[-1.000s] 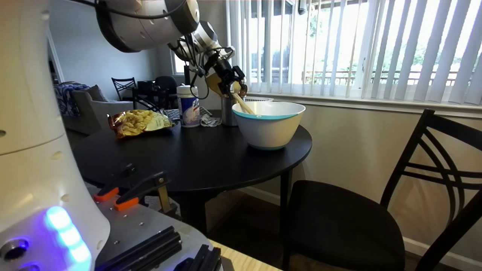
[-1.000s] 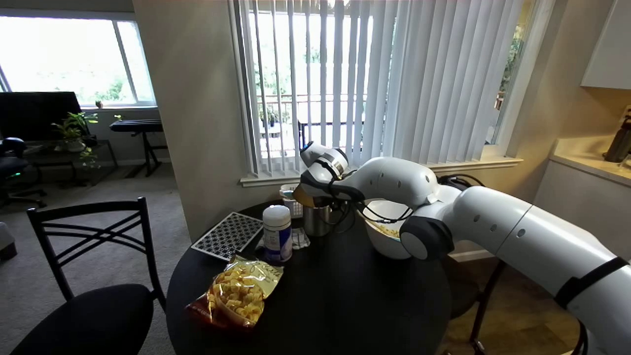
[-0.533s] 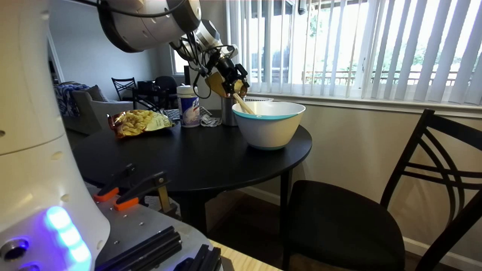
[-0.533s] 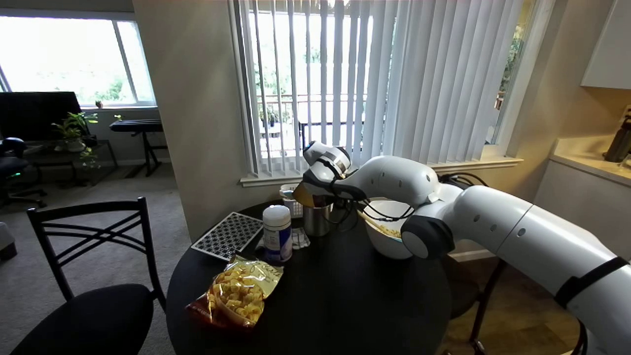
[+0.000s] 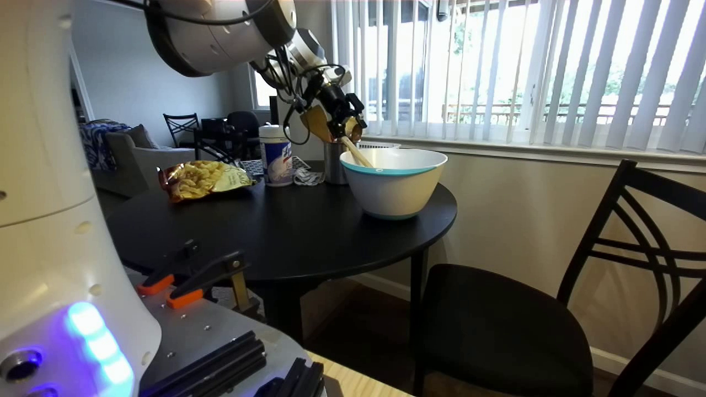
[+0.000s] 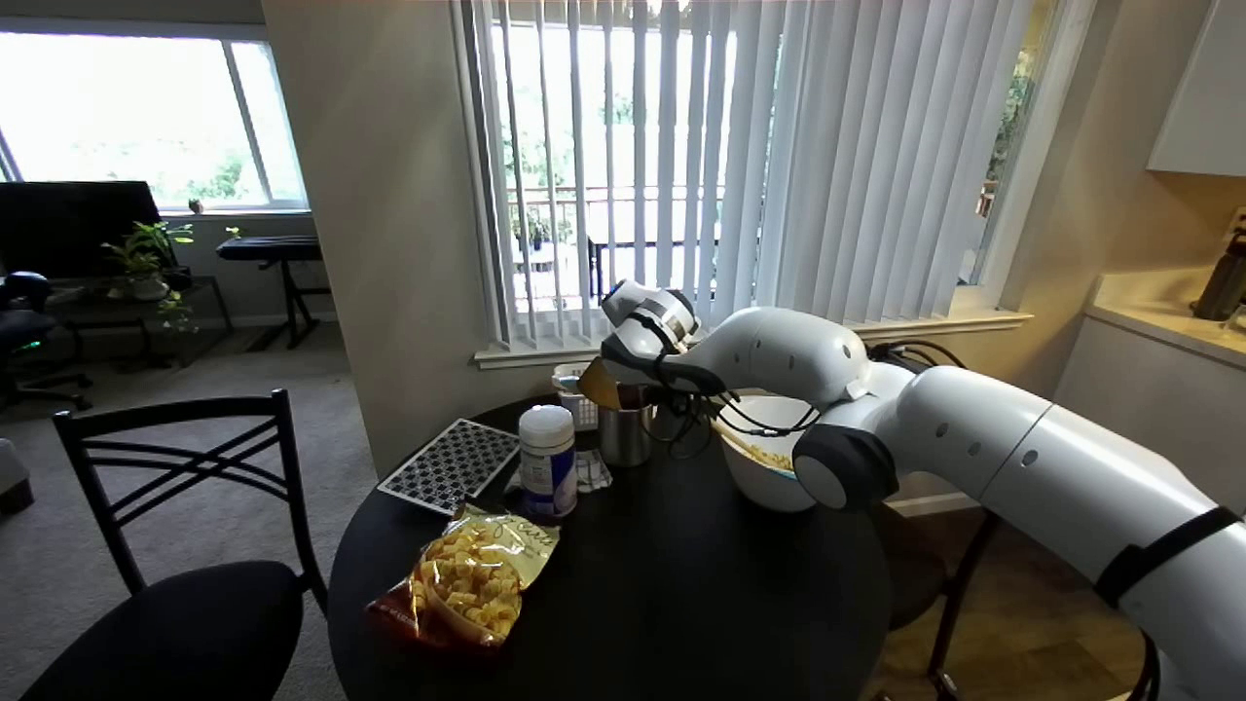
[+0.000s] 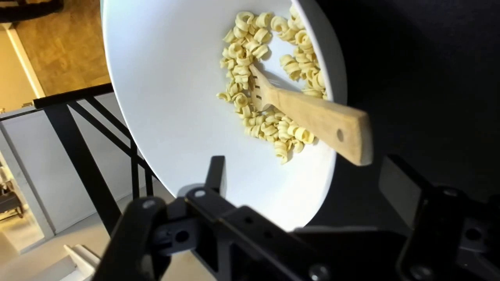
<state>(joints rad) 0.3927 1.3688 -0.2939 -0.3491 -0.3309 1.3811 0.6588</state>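
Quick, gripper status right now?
Gripper: open, holding nothing; the slotted wooden utensil leans in the white bowl, ungripped.

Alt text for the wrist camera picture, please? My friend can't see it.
An open, empty robot claw hangs near a slotted wooden utensil that leans in a white bowl of curly pasta and juts past its rim. A black tabletop and chair also show.

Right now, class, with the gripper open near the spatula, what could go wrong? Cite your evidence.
The spatula juts out of the bowl, so the open gripper might knock it. Its head rests among pasta, so moving it could scatter pieces onto the table. A metal canister appears close to the gripper in an exterior view and might get bumped.
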